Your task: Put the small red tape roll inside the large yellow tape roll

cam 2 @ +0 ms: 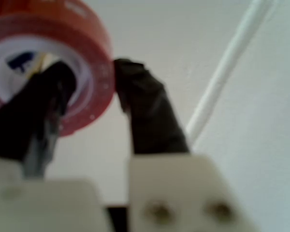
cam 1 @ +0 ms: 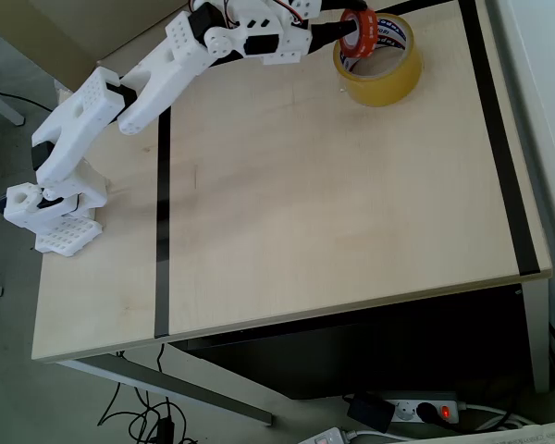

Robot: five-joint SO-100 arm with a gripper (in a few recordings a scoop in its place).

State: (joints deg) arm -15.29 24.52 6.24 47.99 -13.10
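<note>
Tool (cam 1: pixel 354 35) clamped on upright small red tape roll (cam 1: pixel 361 33), axis level, above large yellow tape roll (cam 1: pixel 381 76).

In the overhead view, the large tape roll (cam 1: pixel 379 69) is set on the bench (cam 1: pixel 333 203) near its far right corner. The small tape roll (cam 1: pixel 360 31) is held above the large roll's far left rim. In the wrist view, its wall (cam 2: pixel 94 72) is pinched between the jaws, one inside the ring, one outside. The arm's base (cam 1: pixel 55 208) is placed at the left edge.
</note>
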